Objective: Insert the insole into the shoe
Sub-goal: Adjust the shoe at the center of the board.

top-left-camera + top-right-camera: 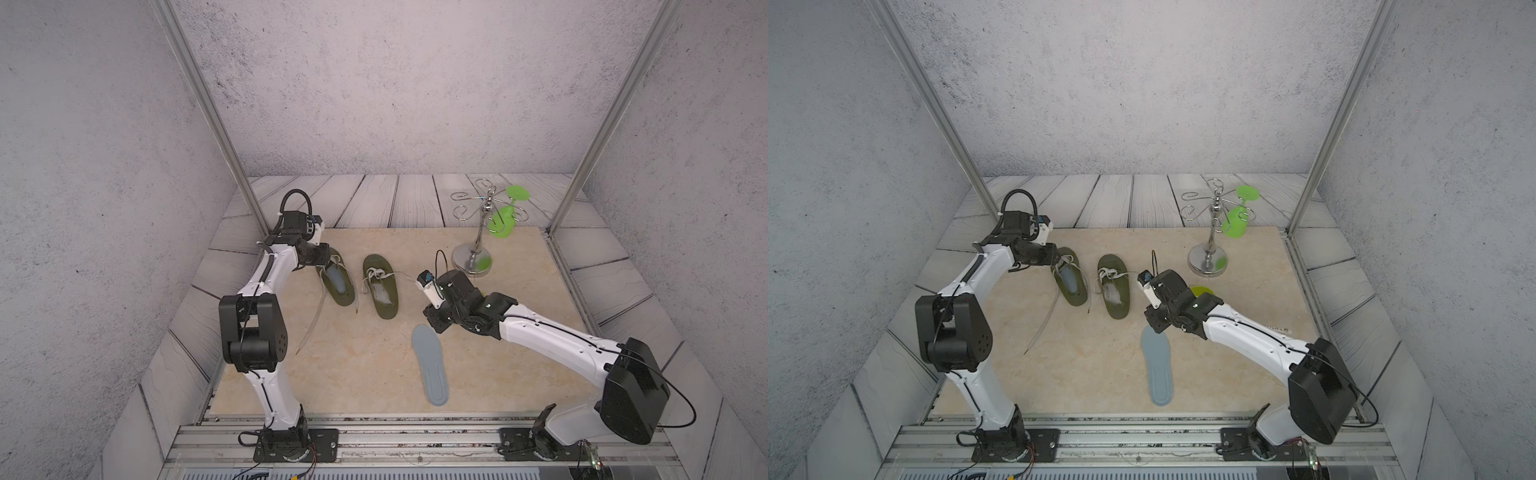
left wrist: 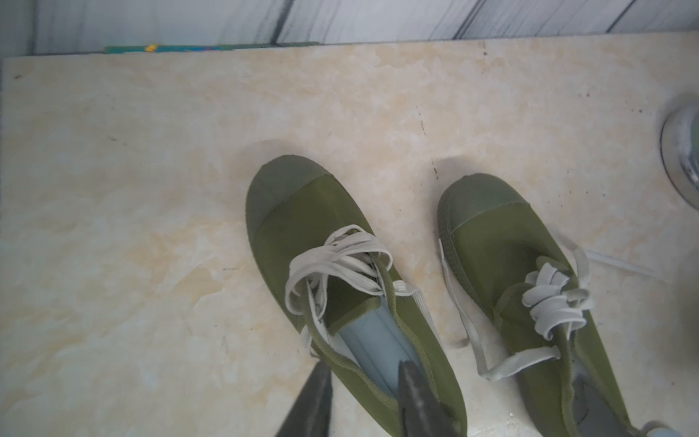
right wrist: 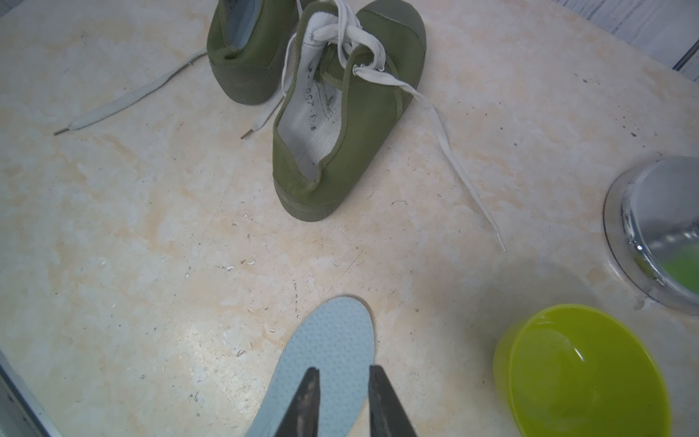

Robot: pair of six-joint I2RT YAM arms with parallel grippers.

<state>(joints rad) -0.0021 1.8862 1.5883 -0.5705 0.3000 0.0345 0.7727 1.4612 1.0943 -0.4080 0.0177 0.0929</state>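
Two risks stand out, both of them judgements. Tallest on the beige marbled table top is the chrome hanging stand with a green plastic goblet on it. The right arm works near its base, and a wide swing could knock it.

The empty olive canvas shoe with white lining sits heel toward the robot with nothing holding it, so a pushed insole may just slide it away. Its twin, the olive canvas shoe with a blue-grey insole inside, has the left gripper above it. Both fingers are clear of the wall, so they do not pinch it.

The loose blue-grey foam insole lies flat near the empty shoe's heel, not touching it. The right gripper hovers over its far end, jaws narrowly parted and clamping nothing. A flat insole may slip out of a pinch.

The lime-green plastic bowl nearby could be bumped. The white laces may snag the insole's tip.

A dark stamp on the lining shows "250"; the rest is unclear.
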